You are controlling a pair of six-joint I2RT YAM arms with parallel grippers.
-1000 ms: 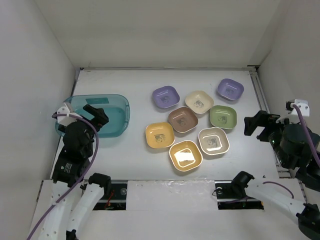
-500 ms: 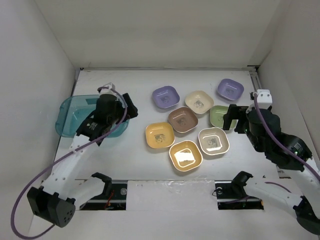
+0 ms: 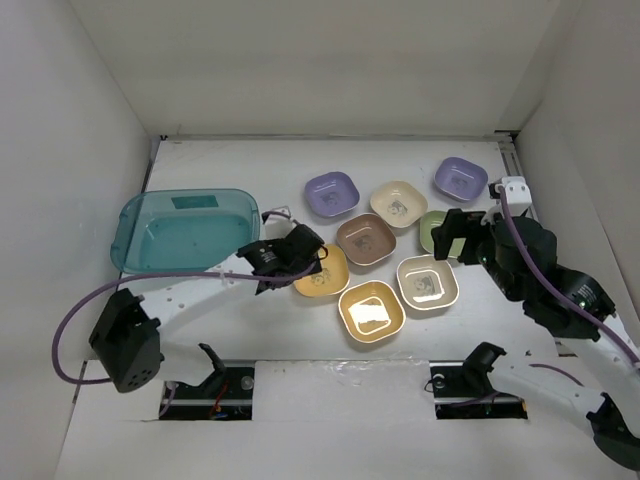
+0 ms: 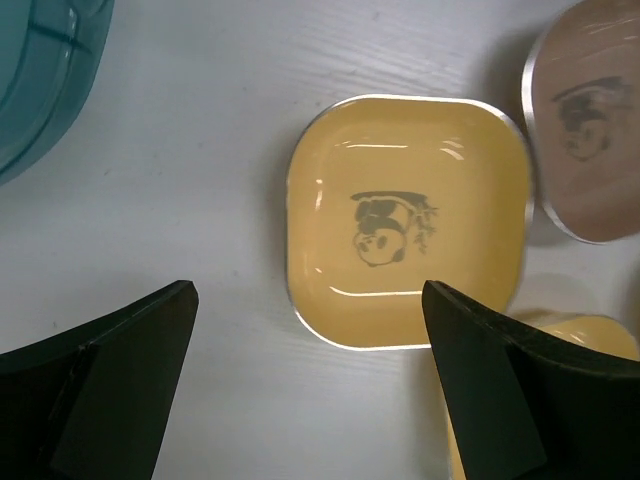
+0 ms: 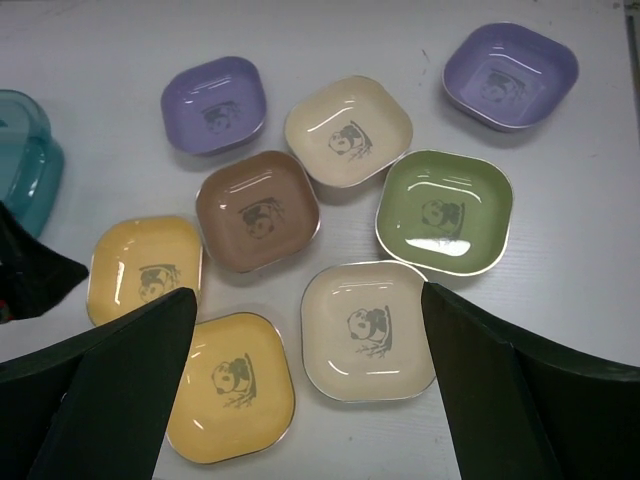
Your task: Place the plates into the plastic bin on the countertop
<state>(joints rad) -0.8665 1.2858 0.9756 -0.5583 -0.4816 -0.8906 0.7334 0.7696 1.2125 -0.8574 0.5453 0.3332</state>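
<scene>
Left gripper [image 4: 308,340], wide open and empty, has swung away from the plastic bin [image 3: 185,232] and now hangs over the yellow-orange plate [image 4: 405,220] closest to the bin. The right gripper [image 3: 450,238], also open and empty, has come in over the green plate [image 5: 445,212], far from the bin. I judge that picking is only starting: all eight plates lie outside the bin on the white desk [image 3: 230,165], between white walls [image 3: 60,120].

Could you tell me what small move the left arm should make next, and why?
Probably lower the left gripper onto the orange plate: it hangs open above the plate, whose left rim lies between the fingers, and the plastic bin holds nothing.
</scene>
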